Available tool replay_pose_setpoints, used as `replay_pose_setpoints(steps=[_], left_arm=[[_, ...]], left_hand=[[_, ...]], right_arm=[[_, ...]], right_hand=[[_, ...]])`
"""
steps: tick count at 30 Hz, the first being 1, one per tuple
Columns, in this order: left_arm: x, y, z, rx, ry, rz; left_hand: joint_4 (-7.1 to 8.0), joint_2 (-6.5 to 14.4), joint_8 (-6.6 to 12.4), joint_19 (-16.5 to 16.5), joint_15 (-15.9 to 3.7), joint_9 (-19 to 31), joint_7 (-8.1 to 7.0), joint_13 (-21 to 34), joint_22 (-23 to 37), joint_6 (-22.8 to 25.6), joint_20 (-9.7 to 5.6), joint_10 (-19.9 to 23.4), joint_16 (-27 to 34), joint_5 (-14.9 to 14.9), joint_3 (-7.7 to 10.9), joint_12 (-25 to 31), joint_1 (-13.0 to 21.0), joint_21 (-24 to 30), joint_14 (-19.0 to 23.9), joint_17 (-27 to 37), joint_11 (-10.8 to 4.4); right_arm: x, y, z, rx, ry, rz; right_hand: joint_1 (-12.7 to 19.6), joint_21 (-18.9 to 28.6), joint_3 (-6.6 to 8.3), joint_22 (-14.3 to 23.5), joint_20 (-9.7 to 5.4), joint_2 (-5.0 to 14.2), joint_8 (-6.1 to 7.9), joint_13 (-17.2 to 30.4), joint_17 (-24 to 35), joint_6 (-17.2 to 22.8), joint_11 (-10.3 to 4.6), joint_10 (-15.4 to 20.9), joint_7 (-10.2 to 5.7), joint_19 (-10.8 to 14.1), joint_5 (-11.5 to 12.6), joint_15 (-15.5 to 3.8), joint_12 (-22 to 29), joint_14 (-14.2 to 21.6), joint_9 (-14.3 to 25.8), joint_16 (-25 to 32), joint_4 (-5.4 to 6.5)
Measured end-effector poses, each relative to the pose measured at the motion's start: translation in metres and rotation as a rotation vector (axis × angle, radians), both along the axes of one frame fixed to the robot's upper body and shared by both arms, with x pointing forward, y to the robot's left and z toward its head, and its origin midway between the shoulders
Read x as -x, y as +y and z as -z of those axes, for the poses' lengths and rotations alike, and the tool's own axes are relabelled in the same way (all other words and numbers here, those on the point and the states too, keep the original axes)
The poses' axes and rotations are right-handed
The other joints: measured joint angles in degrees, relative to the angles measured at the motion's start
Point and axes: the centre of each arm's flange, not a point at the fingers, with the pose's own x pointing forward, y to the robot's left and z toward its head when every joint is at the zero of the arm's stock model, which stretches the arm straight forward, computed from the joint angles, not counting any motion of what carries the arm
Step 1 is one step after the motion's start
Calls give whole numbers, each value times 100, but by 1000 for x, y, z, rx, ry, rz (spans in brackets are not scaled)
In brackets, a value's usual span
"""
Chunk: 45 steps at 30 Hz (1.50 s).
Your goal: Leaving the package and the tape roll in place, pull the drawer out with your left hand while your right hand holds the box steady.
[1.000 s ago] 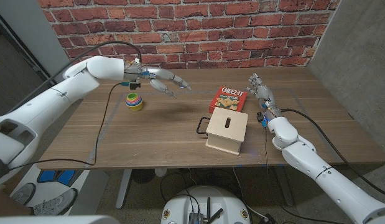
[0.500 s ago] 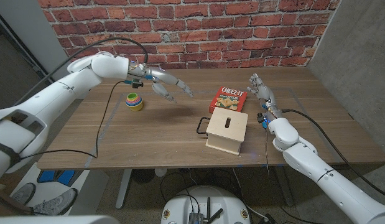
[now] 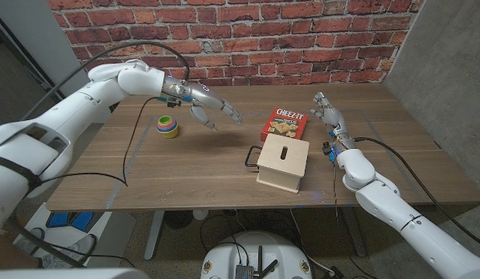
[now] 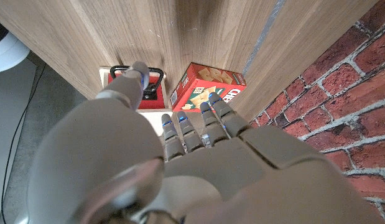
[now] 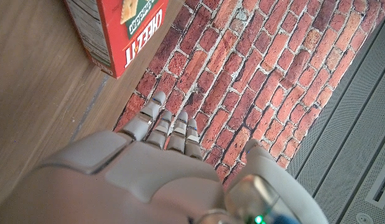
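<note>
Head view: your left hand (image 3: 205, 103) hangs over the far left part of the wooden table (image 3: 185, 167), fingers spread and angled downward, holding nothing. It sits between the tape roll (image 3: 168, 125), a stack of coloured rings standing on the table just to its left, and the package (image 3: 284, 123), a red Cheez-It carton lying flat toward the far centre. Your right hand (image 3: 328, 116) stands just beside the package's right edge, fingers loosely apart and pointing away from you, gripping nothing.

The box (image 3: 284, 164), pale wood with a dark slot in its lid, rests in front of the package near the table's front edge. A black wire handle (image 3: 253, 154) marks the drawer on its left face; you cannot tell from this view whether the drawer holds anything.

Left wrist view: the left hand's fingers (image 4: 192, 127) reach toward the package (image 4: 208, 87) and the handle (image 4: 152, 78).

Right wrist view: the right hand's fingers (image 5: 164, 127) lie side by side near the package (image 5: 120, 31), against the brick wall (image 5: 267, 68).
</note>
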Motion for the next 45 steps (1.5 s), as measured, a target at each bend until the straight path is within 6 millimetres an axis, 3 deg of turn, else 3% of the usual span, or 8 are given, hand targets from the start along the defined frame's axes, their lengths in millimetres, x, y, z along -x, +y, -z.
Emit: replay_pose_setpoints(steps=[8,16,21,25,45], left_arm=[[-5,-5,-5,-42,-41,25],[-7,-12,3,-106,-70,79],[-6,-14,6,-119,-66,94],[-6,-17,10,-129,-60,107],[-2,-29,30,-179,-42,171]], left_hand=[[38,-30,-12,0,-1,0,18,0,0,-154,0,-89,0,28,-102,0,76,0,-62,0,29],[38,0,-12,0,-1,0,54,0,0,-189,0,-120,0,28,-165,0,106,0,-61,0,-1],[43,-7,-40,0,30,0,173,0,0,-390,0,-192,0,28,-208,0,158,0,-92,0,9],[46,-7,-39,0,-1,0,183,0,-1,-482,0,-284,0,50,-252,0,158,0,-123,0,40],[54,-205,98,3,10,-15,188,0,0,-341,3,-184,32,50,-561,29,202,0,-69,0,-28]], right_arm=[[5,-3,3,1,-7,15],[17,-8,7,17,-12,21],[21,-9,8,34,-11,21],[22,-10,8,46,-9,16],[28,-12,12,81,-10,4]], right_hand=[[0,0,0,0,0,0,0,0,0,31,0,0,31,0,0,0,0,0,0,0,0],[0,0,0,0,0,0,0,0,-26,31,0,0,30,0,0,0,0,0,0,0,0],[0,0,0,0,0,0,0,0,-26,31,0,0,31,-1,0,0,0,0,0,0,0],[0,0,23,0,0,0,0,0,-26,31,0,0,30,-1,0,0,0,0,0,0,-23],[0,0,23,0,0,0,0,0,-25,31,0,0,30,-1,0,0,0,0,0,0,-23]])
